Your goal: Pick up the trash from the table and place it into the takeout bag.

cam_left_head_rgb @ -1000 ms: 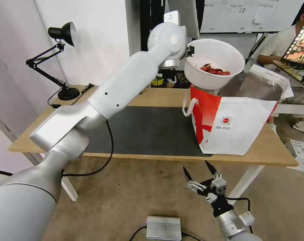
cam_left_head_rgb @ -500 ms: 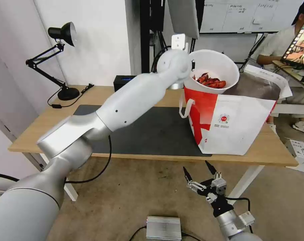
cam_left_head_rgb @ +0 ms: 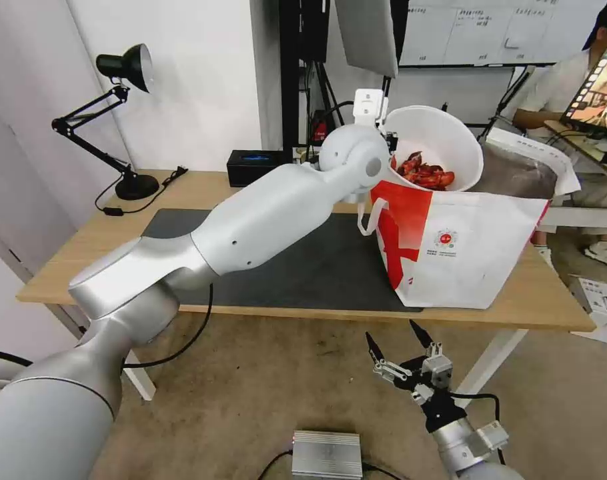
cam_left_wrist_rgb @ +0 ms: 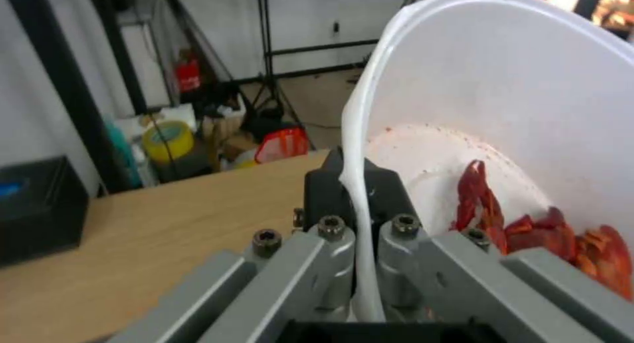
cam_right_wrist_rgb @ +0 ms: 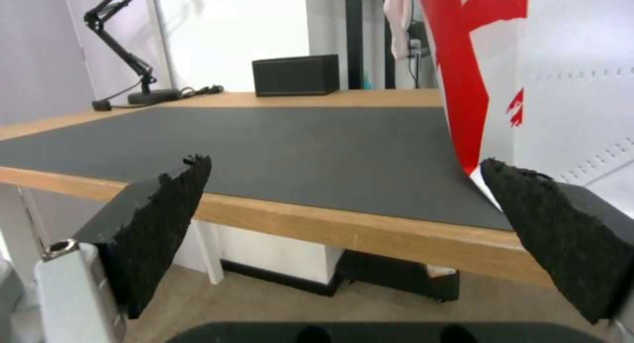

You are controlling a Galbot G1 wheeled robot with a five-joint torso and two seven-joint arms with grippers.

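Bare mat [cam_left_head_rgb: 297, 267] spans the table [cam_left_head_rgb: 83, 260] centre; takeout bag [cam_left_head_rgb: 463, 247] blocks the right end; lamp [cam_left_head_rgb: 117, 120] occupies the back-left corner.

Head camera looks down across the table [cam_left_head_rgb: 303, 193]; the right wrist camera faces it closely

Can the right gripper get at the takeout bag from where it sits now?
Probably yes, by moving forward. The right gripper hangs open just above table height, in front of the takeout bag. The desk edge lies between them; above the edge the bag's front is unobstructed.
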